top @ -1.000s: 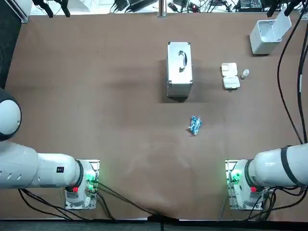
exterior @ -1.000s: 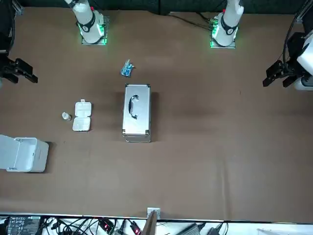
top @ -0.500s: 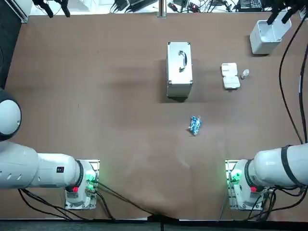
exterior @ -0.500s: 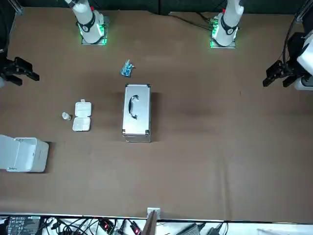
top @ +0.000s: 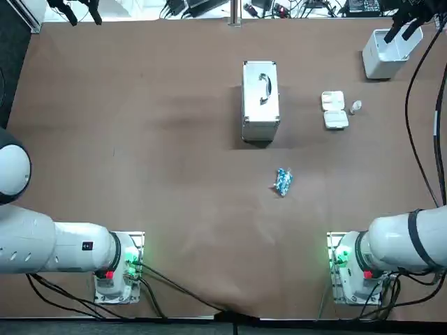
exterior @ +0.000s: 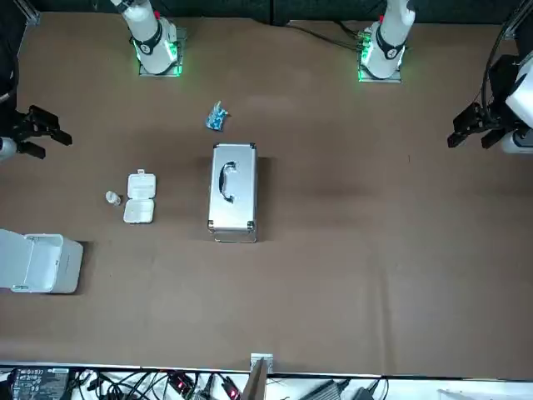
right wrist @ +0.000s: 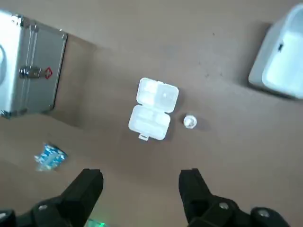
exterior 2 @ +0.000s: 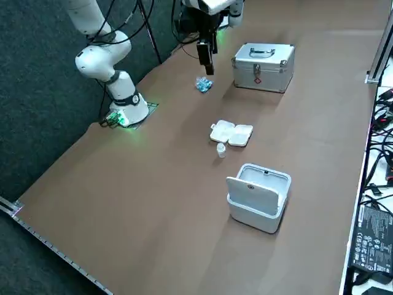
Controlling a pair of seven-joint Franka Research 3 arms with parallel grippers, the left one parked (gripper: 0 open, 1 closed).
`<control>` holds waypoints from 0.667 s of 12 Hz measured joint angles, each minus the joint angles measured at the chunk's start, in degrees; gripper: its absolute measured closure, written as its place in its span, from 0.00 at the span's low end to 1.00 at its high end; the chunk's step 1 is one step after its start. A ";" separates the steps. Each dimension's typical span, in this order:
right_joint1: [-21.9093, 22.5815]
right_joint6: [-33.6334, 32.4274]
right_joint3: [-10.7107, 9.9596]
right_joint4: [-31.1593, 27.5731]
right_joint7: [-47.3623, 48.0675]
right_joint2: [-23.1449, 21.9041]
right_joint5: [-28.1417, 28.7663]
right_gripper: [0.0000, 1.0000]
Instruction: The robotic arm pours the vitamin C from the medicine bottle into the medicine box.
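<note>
Right tool [right wrist: 141,191] hangs high above the worktop [right wrist: 199,42], fingers apart, empty; medicine bottle [right wrist: 189,122] stands beside the open medicine box [right wrist: 152,109].

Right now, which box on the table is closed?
The silver metal case with the handle is shut. The small white medicine box lies open, and the white bin has its lid up. The right gripper hangs open above the table.

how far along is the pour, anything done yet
Nothing looks done yet. The bottle stands on the table beside the open box, close to it but apart. Nothing is in hand: the right hand is open and empty, held high above both. All of the job is left: come down, grasp the bottle, carry it over the box and tip it.
</note>
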 joint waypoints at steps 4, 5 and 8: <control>-2.74 5.34 -0.17 -4.11 -14.36 0.14 3.30 0.00; -3.79 6.97 -0.20 -5.47 -17.89 0.14 4.46 0.00; -6.67 15.63 -0.35 -12.13 -33.56 0.47 9.73 0.00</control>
